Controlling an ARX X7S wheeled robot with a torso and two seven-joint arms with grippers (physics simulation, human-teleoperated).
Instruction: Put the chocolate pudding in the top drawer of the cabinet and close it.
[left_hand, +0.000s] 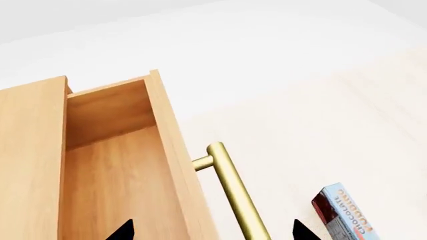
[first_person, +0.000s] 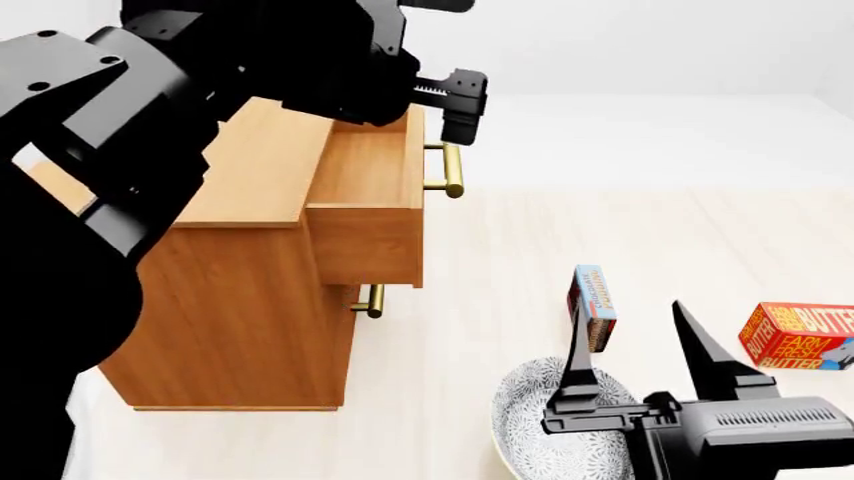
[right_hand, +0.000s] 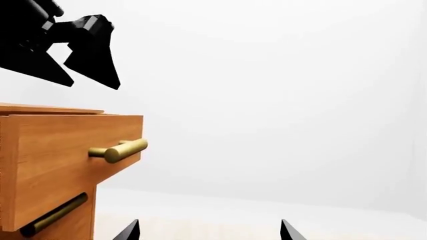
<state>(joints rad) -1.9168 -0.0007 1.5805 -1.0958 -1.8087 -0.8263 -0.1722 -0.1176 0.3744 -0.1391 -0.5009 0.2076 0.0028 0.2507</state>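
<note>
Standing upright on the pale floor, the chocolate pudding is a slim red-and-blue carton just beyond the right gripper, a little toward its left finger. That gripper's two black fingers are spread wide and grip nothing. Under it lies a patterned plate, and off to its right a red-orange butter box rests on the floor.

The left gripper hangs above the top drawer, which is pulled out of the cabinet; its fingers are parted and hold nothing. The drawer's brass handle lies just below, between the fingertips in the left wrist view. The lower drawer's handle sticks out from the cabinet front, further beneath.
</note>
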